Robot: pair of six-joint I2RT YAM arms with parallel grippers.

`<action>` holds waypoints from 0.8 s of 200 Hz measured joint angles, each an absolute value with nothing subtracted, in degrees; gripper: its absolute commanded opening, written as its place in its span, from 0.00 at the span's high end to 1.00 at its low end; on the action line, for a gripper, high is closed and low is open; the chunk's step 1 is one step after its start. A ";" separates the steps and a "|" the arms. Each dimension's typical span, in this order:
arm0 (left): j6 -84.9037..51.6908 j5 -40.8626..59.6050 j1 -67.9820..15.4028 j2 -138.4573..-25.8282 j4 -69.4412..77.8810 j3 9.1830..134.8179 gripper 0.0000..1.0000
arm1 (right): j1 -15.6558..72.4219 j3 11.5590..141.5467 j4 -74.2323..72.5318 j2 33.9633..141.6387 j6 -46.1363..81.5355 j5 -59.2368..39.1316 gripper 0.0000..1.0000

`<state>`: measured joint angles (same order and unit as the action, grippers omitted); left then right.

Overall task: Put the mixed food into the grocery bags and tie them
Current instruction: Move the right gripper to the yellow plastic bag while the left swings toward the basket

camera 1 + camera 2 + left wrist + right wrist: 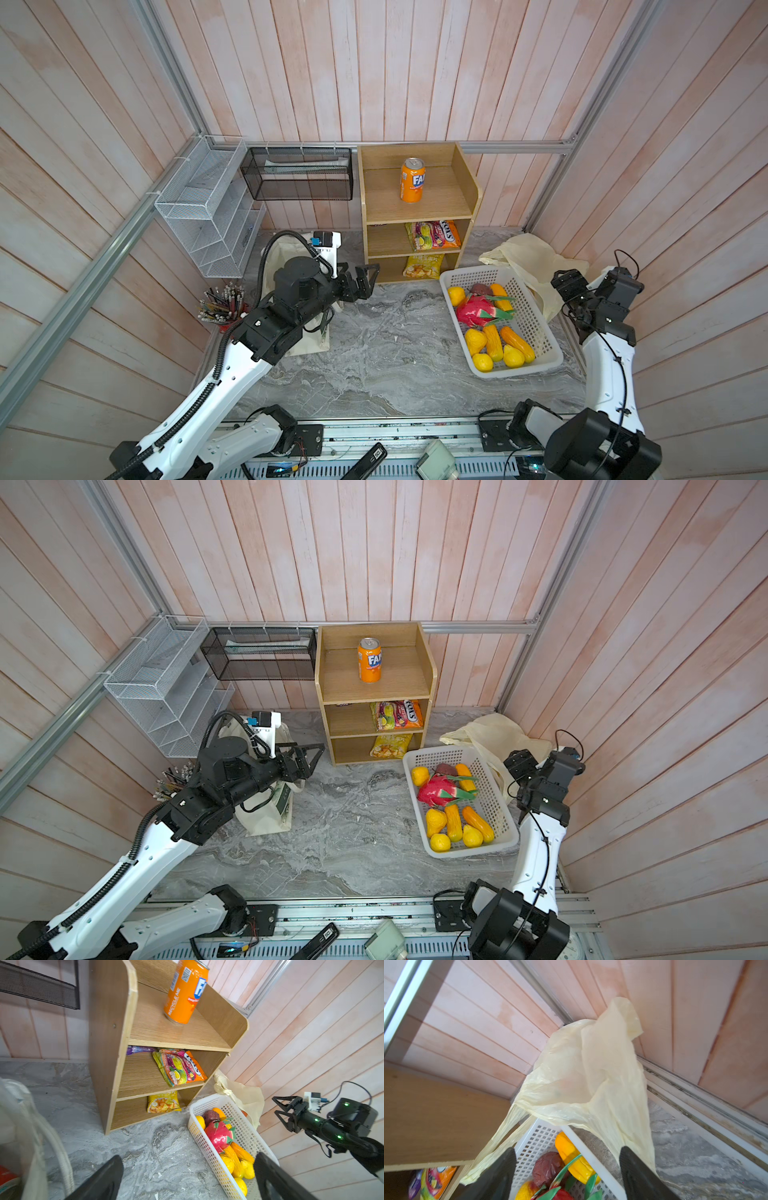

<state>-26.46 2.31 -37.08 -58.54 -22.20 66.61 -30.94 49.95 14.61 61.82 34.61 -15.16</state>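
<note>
left gripper (368,282): over tabletop (395,332) beside upright cream tote (266,820), jaws apart, empty | right gripper (274,1105): at pale-yellow plastic bag (591,1064) slumped in corner behind white basket (536,316), jaws apart, contact unclear | toy fruits (494,345): in basket

Table (395,332): grey marble-look slab, smooth, low sheen. Walls (415,62): pale pink wood planks, matt. Shelf (440,199): light wood-grain board, matt. Orange can (412,180) on its top: glossy printed metal. Packets (178,1068) below: shiny crinkled film. Basket (530,318) centre right: white perforated plastic. Toy fruits (494,340) in it: smooth, glossy plastic. Carrier bag (591,1068): thin pale-yellow film, wrinkled, translucent. Tote (264,823) left: cream woven cloth, matt. Upper left: white mesh rack (199,195), black mesh rack (299,183), both metal. Frame rails (511,147): bare metal, dull sheen.
</note>
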 measured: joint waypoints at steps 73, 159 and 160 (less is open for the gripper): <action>-24.84 1.21 -42.39 -64.71 -20.14 66.52 0.00 | -32.08 49.65 11.51 71.90 36.05 -9.98 0.15; -23.62 1.72 -42.39 -65.69 -20.10 67.29 0.00 | -32.08 51.70 4.32 84.12 36.01 -7.64 0.22; -23.62 1.72 -42.39 -65.71 -20.12 67.29 0.00 | -32.08 51.77 4.29 84.23 36.01 -7.68 0.23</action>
